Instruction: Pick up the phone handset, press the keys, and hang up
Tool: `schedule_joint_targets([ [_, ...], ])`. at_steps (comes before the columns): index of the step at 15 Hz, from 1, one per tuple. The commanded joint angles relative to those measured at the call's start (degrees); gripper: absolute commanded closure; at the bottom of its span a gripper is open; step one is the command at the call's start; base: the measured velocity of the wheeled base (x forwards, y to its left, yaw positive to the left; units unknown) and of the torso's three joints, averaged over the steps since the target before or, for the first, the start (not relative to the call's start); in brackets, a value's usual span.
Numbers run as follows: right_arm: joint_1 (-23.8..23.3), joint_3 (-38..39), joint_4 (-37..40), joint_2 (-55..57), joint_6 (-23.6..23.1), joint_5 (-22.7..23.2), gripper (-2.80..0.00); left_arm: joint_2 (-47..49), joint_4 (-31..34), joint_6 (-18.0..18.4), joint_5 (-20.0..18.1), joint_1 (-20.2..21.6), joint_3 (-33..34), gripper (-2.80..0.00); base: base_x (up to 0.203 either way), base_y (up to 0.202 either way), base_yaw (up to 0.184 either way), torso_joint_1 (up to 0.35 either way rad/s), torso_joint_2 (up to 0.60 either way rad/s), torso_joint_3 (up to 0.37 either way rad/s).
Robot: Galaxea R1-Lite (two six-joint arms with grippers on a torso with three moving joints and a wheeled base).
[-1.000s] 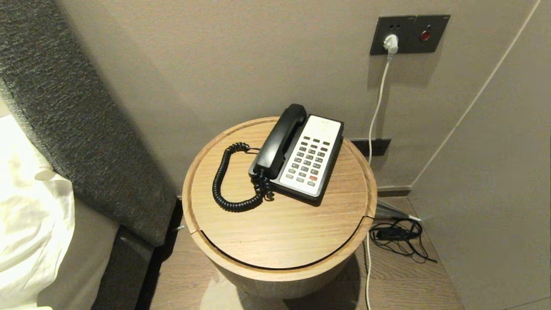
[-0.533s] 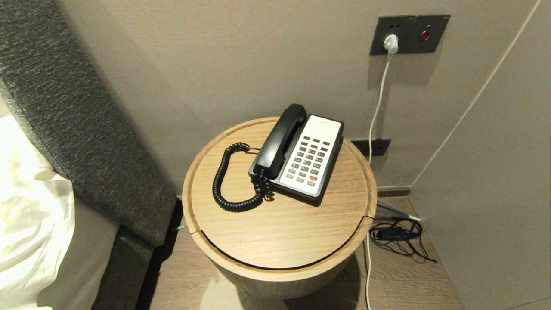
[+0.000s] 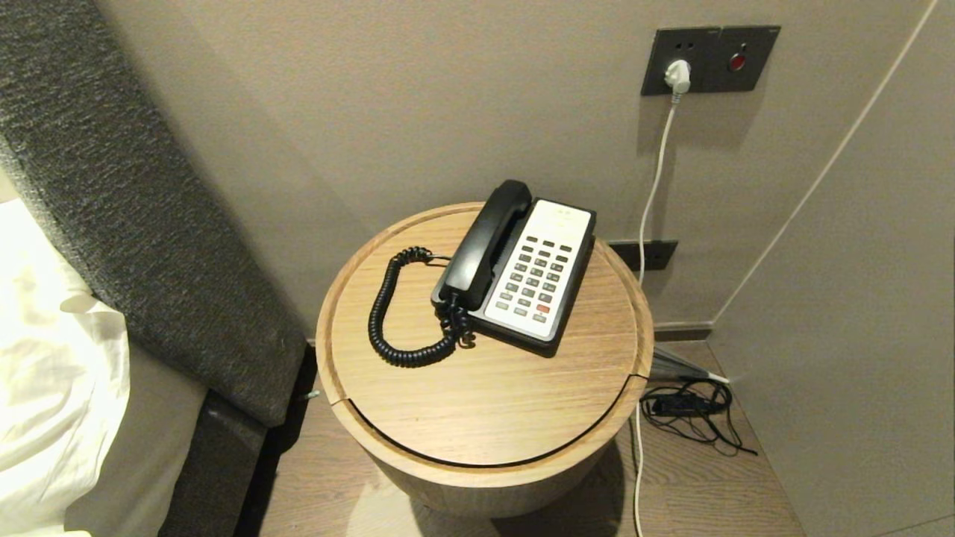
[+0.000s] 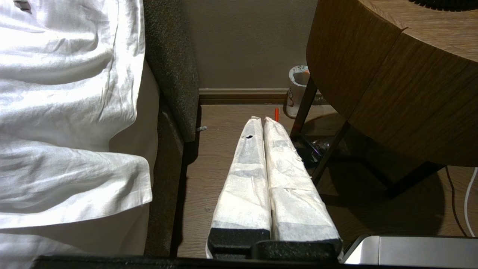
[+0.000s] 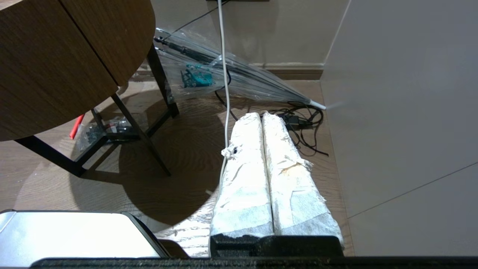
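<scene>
Nothing has shifted since the earlier frames. The handset (image 3: 483, 245) lies cradled along the left side of the phone (image 3: 539, 272), its long axis running from the near-left toward the wall, on the round table (image 3: 485, 403). The left gripper (image 4: 263, 119) and right gripper (image 5: 260, 115) hang low beside the table, fingers pressed together, empty.

I'm in a hotel-style bedroom: rumpled white bed linen (image 4: 63, 93), grey upholstered headboard (image 3: 127, 201), round wooden bedside table (image 3: 485, 418) carrying a black-and-white corded desk phone (image 3: 533, 276).
</scene>
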Motion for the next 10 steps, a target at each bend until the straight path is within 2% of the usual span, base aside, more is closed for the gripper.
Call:
schedule_joint_targets([
  [1,0.0,0.0,0.0,0.2,0.0,0.0,0.0,0.1,0.0,0.0,0.0,0.0,0.0,0.0,0.0,0.0,0.0,0.0,0.0,0.0],
  [10,0.1,0.0,0.0,-4.3,-0.1,0.0,0.0,0.1,-3.3,-0.1,-0.1,0.1,1.3,0.0,0.0,0.0,0.0,0.0,0.0,0.0],
])
